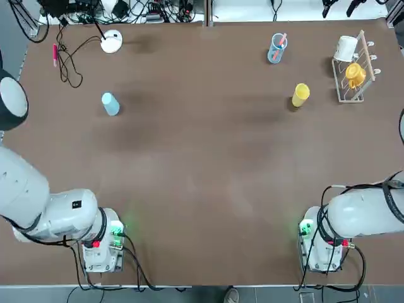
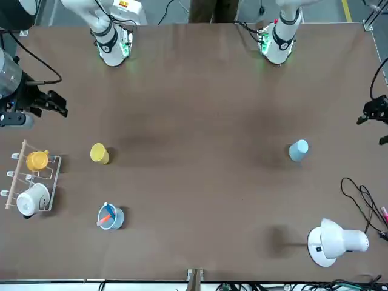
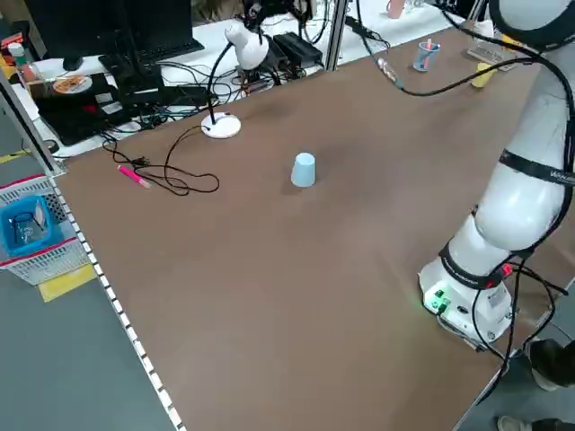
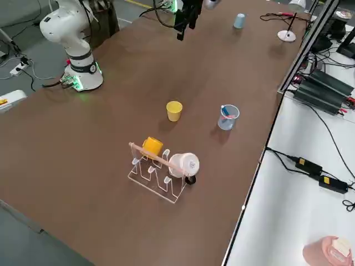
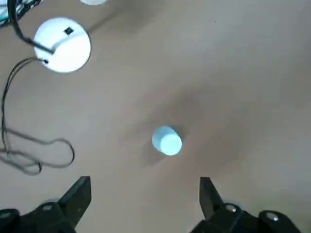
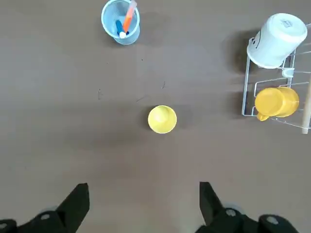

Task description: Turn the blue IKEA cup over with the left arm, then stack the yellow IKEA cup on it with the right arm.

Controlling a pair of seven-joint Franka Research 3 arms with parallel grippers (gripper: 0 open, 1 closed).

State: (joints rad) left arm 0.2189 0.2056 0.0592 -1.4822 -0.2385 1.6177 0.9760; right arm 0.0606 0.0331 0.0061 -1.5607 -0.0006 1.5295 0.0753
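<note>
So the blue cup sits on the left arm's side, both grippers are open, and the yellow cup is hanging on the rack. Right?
Not quite. The yellow cup stands on the table beside the rack, not on it; the right wrist view shows this. The blue cup is on the left side, and the left gripper and right gripper are open.

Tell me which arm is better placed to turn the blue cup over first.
The left. The blue IKEA cup stands on the robot's left half of the table, straight ahead of the open left gripper. The right gripper, also open, looks down on the yellow IKEA cup, far across the table.
</note>
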